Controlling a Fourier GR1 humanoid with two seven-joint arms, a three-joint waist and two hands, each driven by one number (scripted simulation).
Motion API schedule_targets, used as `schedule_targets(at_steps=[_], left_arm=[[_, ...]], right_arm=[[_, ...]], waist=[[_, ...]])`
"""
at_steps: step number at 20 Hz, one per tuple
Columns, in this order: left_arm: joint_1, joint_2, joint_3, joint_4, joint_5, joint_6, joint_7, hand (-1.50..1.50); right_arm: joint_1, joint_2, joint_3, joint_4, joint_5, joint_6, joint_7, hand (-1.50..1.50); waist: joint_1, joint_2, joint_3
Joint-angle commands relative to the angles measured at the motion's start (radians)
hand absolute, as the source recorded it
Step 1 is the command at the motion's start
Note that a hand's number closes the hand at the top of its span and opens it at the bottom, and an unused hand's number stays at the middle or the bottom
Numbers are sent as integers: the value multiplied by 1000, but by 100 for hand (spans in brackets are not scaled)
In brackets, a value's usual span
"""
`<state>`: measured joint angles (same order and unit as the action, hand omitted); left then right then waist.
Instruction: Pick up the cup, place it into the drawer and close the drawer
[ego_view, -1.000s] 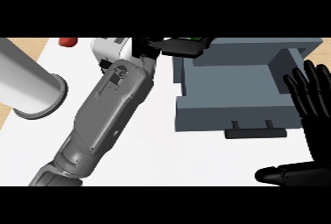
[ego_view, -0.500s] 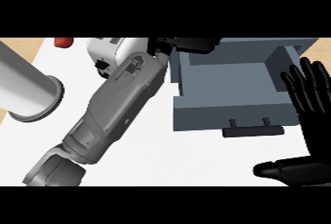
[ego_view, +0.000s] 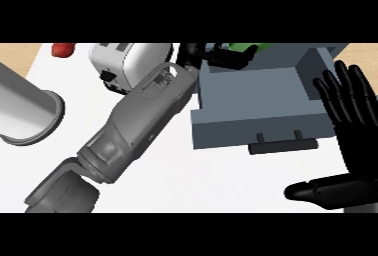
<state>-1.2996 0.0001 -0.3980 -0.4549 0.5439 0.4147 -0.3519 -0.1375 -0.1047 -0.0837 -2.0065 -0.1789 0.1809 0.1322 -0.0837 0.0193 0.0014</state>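
Note:
A green cup shows at the top of the head view, over the far left corner of the open grey drawer. My left hand is curled round it and the view's top edge cuts off most of the cup. The left forearm runs up diagonally from the lower left. The drawer's dark handle faces me. My right hand rests open at the right edge, fingers up, beside the drawer's right wall, with its thumb lower down.
A white toaster stands left of the drawer, partly behind my left forearm. A large grey cylinder lies at the left edge. A small red object sits at the top left. White counter shows in front of the drawer.
My left arm has stretched farther up and to the right, bringing its hand over the drawer's far corner, and the green cup now shows in it. The right hand has stayed put.

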Motion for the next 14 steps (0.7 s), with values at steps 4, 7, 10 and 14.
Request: schedule_targets(at_steps=[4,7,10,14], left_arm=[[-25,0,-138,56,33,51,15,150],[-27,0,-178,82,29,51,24,-150],[-13,0,-222,64,48,90,40,-150],[-33,0,-192,25,115,97,28,-150]], right_arm=[[-7,-20,-24,10,-41,26,5,-150],[-2,17,15,33,12,4,-37,-150],[-53,2,15,22,-13,9,3,-150],[-17,1,0,-23,-69,27,15,-150]], waist=[[-24,2,1],[-23,6,1],[-40,9,0],[-38,4,0]])
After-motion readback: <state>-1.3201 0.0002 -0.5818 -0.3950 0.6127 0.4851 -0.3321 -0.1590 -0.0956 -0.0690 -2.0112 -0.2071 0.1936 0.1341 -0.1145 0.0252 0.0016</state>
